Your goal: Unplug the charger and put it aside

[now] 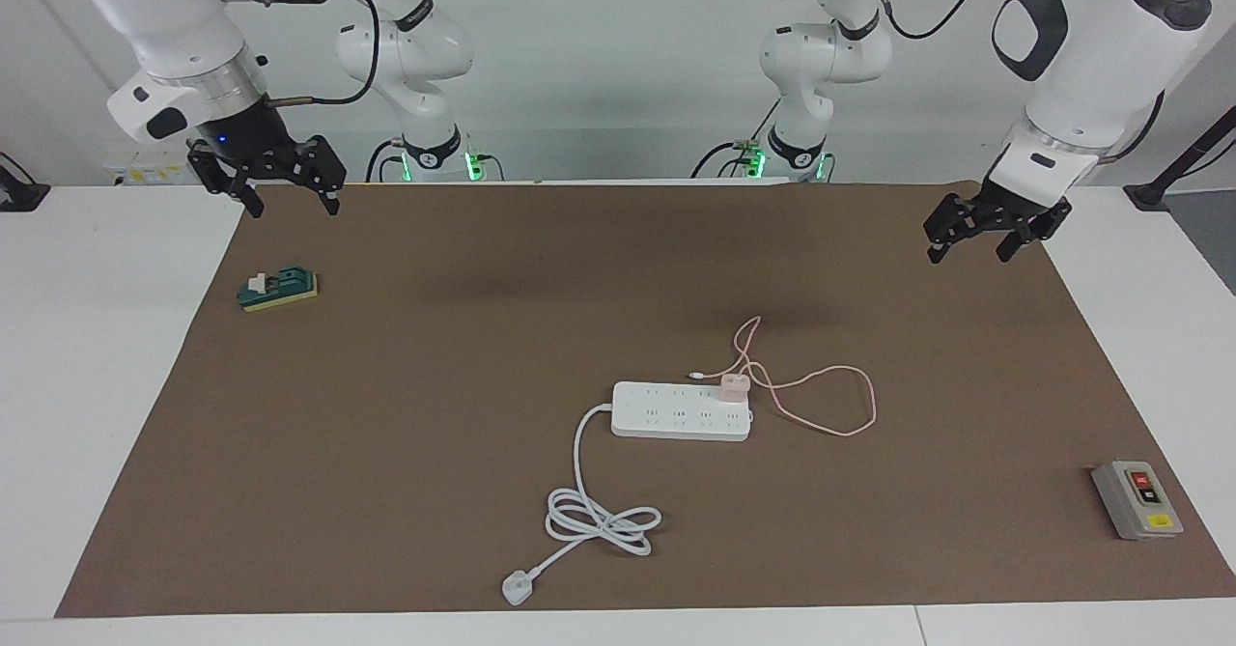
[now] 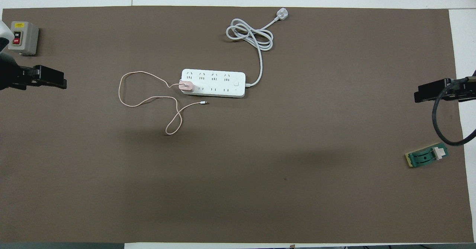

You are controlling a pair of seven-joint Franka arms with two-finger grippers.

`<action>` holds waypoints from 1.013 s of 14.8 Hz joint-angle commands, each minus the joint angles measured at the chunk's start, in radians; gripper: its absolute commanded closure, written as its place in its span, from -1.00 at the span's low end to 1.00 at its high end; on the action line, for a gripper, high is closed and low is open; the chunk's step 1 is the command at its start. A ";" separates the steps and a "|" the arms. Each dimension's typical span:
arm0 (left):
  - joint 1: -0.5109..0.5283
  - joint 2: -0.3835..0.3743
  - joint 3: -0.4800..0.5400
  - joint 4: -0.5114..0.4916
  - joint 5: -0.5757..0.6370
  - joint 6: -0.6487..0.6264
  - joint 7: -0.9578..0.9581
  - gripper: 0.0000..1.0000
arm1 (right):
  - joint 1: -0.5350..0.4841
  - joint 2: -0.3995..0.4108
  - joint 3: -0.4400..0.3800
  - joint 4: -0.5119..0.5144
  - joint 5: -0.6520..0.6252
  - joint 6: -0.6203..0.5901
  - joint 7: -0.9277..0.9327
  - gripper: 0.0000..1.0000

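The pale-pink charger (image 1: 732,387) (image 2: 185,86) sits plugged into the white power strip (image 1: 682,411) (image 2: 214,83), at the strip's end toward the left arm. Its thin pink cable (image 1: 838,405) (image 2: 143,99) lies in loops on the brown mat beside the strip. My left gripper (image 1: 989,233) (image 2: 55,80) hangs open in the air over the mat's edge at the left arm's end. My right gripper (image 1: 288,187) (image 2: 424,93) hangs open in the air over the mat's edge at the right arm's end. Both are well away from the charger.
The strip's thick white cord (image 1: 591,516) (image 2: 250,36) coils farther from the robots, ending in a plug (image 1: 517,587). A grey button box (image 1: 1137,499) (image 2: 23,37) lies toward the left arm's end. A small green block (image 1: 278,288) (image 2: 427,156) lies below the right gripper.
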 commanded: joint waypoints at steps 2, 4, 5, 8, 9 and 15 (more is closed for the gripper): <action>-0.009 0.014 0.002 0.024 0.015 -0.004 0.000 -1.00 | -0.008 -0.002 0.009 -0.003 -0.010 0.010 -0.024 -1.00; -0.018 0.012 -0.001 0.024 0.012 0.000 -0.004 -1.00 | -0.008 -0.004 0.009 -0.004 -0.010 0.007 -0.023 -1.00; -0.018 0.012 -0.001 0.024 0.012 0.000 0.000 -1.00 | -0.008 -0.004 0.009 -0.004 -0.011 0.008 -0.020 -1.00; -0.011 0.014 -0.002 0.021 0.009 0.005 0.004 -1.00 | -0.012 -0.004 0.006 -0.007 -0.004 0.028 -0.018 -1.00; -0.009 0.014 -0.002 0.021 0.009 0.006 0.004 -1.00 | -0.014 -0.002 0.006 -0.007 -0.002 0.081 -0.018 -1.00; -0.021 0.031 -0.002 0.026 0.007 -0.012 -0.284 -1.00 | -0.009 -0.009 0.007 -0.030 0.028 0.106 0.146 -1.00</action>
